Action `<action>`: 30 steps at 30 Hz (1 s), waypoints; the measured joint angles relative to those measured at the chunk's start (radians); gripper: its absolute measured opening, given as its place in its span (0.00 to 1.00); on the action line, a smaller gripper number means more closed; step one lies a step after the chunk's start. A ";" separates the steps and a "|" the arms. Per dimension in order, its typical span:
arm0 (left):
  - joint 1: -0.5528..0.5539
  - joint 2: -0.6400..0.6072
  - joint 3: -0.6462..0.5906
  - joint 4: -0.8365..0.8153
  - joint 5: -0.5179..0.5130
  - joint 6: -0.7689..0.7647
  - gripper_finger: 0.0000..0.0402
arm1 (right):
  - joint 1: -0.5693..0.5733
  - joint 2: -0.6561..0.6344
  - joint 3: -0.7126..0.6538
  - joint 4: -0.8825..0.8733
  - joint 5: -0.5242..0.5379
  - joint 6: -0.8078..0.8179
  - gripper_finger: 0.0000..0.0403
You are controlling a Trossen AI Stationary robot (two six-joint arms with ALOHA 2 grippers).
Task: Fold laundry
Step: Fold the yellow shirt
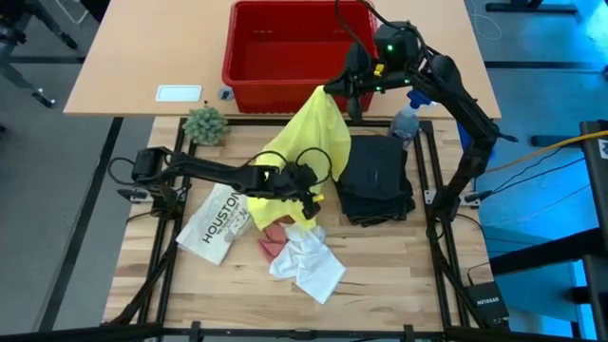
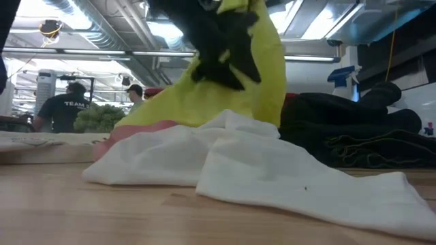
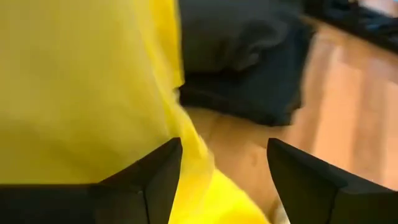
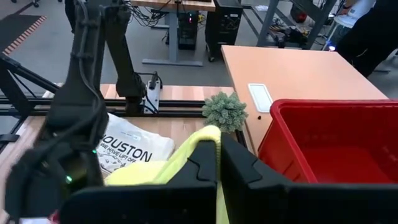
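The bright yellow T-shirt (image 1: 309, 142) hangs as a slanting sheet from my right gripper (image 1: 347, 90), which is shut on it high over the table's far side. Its lower part rests on the table. My left gripper (image 1: 313, 199) stands open at that lower part; in the left wrist view the shirt's edge (image 3: 202, 174) runs between the open fingers (image 3: 224, 146). The dark trousers (image 1: 375, 180) lie folded in a pile to the right. The white cloth (image 1: 309, 261) and the pink cloth (image 1: 273, 237) lie crumpled near the front. My right gripper pinches a bunched upper tip of the yellow T-shirt (image 4: 212, 134) between its two fingers (image 4: 242, 165), coming slanting down from the far right. The shirt hangs below, its lower part (image 1: 285, 195) on the table. Whether my left gripper's open fingers touch the shirt, I cannot tell.
A red basket (image 1: 294, 43) stands on the far table, a small green plant (image 1: 205, 123) and a spray bottle (image 1: 407, 122) at its edge. The flat white HOUSTON item (image 1: 220, 223) lies at the left. People (image 2: 65, 109) stand in the room behind.
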 joint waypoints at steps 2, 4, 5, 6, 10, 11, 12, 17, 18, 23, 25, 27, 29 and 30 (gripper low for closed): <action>0.008 0.024 -0.002 -0.001 -0.026 -0.005 0.49 | 0.000 -0.001 0.000 0.001 0.000 0.000 0.00; 0.018 0.044 -0.001 -0.016 -0.049 -0.017 0.39 | 0.000 -0.001 0.000 0.001 0.002 0.000 0.00; 0.023 0.049 -0.001 -0.038 -0.052 -0.036 0.32 | 0.000 -0.001 0.000 0.001 0.008 0.000 0.00; 0.028 0.052 -0.002 -0.061 -0.054 -0.056 0.23 | 0.000 -0.001 0.000 -0.004 0.011 -0.001 0.00; 0.021 -0.005 0.002 -0.148 -0.069 -0.065 0.03 | 0.000 -0.001 0.000 -0.037 0.041 -0.011 0.00; 0.012 -0.029 0.007 -0.175 -0.083 -0.068 0.02 | 0.000 -0.002 0.000 -0.045 0.055 -0.016 0.00; 0.004 -0.062 0.009 -0.215 -0.101 -0.073 0.01 | 0.000 -0.002 0.000 -0.059 0.064 -0.025 0.00; -0.039 -0.237 0.007 -0.461 -0.311 -0.141 0.00 | 0.000 -0.002 0.000 -0.105 0.075 -0.052 0.00; -0.044 -0.274 0.007 -0.495 -0.351 -0.162 0.00 | 0.000 -0.002 0.000 -0.106 0.074 -0.057 0.00; -0.048 -0.384 -0.024 -0.334 -0.253 -0.097 0.01 | 0.000 -0.002 0.000 -0.087 0.071 -0.064 0.00; -0.059 -0.369 -0.049 -0.228 -0.147 -0.021 0.03 | 0.000 -0.002 0.000 -0.074 0.071 -0.064 0.00; -0.076 -0.330 -0.078 -0.103 -0.060 0.089 0.06 | 0.000 -0.002 0.000 -0.068 0.069 -0.064 0.00; -0.089 -0.284 -0.105 -0.005 0.017 0.218 0.10 | 0.000 -0.002 0.000 -0.071 0.070 -0.064 0.00; -0.091 -0.260 -0.110 0.007 0.055 0.272 0.13 | 0.000 -0.002 0.000 -0.072 0.069 -0.067 0.00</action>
